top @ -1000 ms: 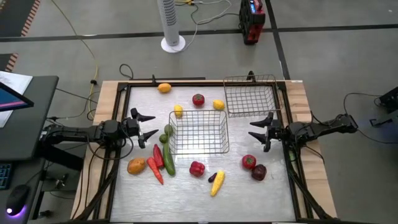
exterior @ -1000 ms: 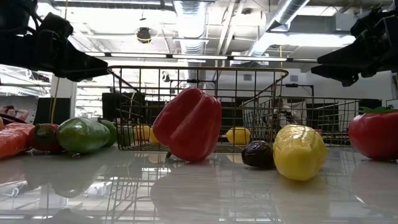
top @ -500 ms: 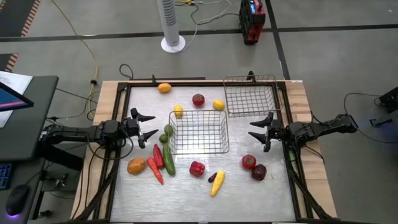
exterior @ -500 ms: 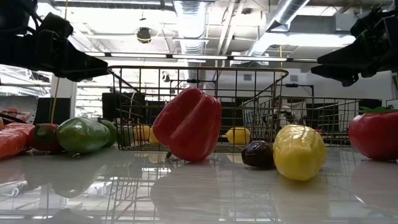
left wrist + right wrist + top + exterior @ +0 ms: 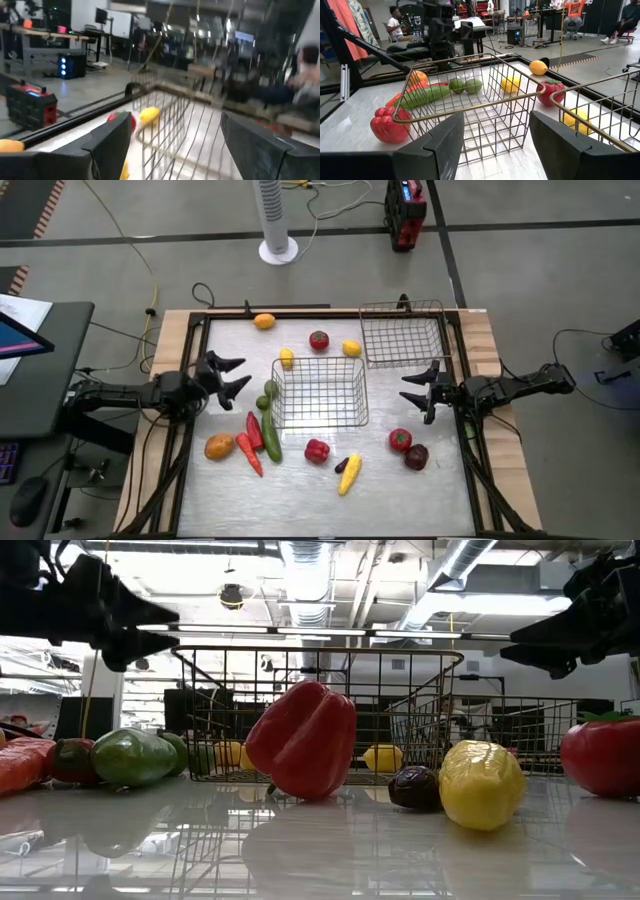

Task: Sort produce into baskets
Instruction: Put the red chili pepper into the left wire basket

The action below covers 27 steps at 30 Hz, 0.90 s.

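Two wire-mesh baskets stand on the table, one in the middle (image 5: 318,390) and one at the far right (image 5: 405,332). Produce lies loose on the tabletop around them: a cucumber (image 5: 271,435), a red pepper (image 5: 316,450), corn (image 5: 349,473), a lemon (image 5: 351,348), an orange piece (image 5: 264,321), a red round piece (image 5: 400,440) and a dark-purple one (image 5: 416,457). My left gripper (image 5: 244,372) hovers open at the left of the middle basket, above the table. My right gripper (image 5: 404,388) hovers open at that basket's right. Nothing is between either pair of fingers.
A dark frame (image 5: 300,311) runs around the tabletop. Free tabletop lies along the near edge (image 5: 300,510). Beyond the far edge stand a white fan column (image 5: 277,220) and a red box (image 5: 405,215). People sit in the room behind (image 5: 397,22).
My left gripper has risen slightly and rolled about its own axis, its fingers tipping upward; it stays open beside the middle basket. No produce or basket has moved.
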Available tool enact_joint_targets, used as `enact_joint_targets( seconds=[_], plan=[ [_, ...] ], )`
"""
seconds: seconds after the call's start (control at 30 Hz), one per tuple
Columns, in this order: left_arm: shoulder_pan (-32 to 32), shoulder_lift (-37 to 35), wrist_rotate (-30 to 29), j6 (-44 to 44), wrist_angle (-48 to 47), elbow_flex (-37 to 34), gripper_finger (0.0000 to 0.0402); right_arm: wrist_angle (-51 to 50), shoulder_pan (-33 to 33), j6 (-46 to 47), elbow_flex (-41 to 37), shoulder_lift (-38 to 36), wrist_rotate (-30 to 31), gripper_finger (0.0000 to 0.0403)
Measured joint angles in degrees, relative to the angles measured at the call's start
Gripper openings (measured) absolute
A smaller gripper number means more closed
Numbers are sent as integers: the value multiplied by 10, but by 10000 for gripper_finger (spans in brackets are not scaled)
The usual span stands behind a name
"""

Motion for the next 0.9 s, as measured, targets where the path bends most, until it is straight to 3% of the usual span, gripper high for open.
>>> enact_joint_targets(
  seconds=[0.13,0.3,0.5,0.6,0.7,0.9],
  plan=[
    [0,0,13,-61,22,0,293,0,0,-2,0,0,0,253],
    [0,0,50,-100,39,0,293,28,-14,-131,-3,0,48,253],
    [0,0,168,-124,31,0,293,50,-34,-154,-3,0,49,253],
    [0,0,224,-128,37,0,293,61,-42,-120,-3,0,48,253],
    [0,0,201,-128,47,0,293,79,-50,-53,-3,0,47,253],
    [0,0,126,-143,15,0,293,153,-66,-17,-1,0,45,253]
  ],
)
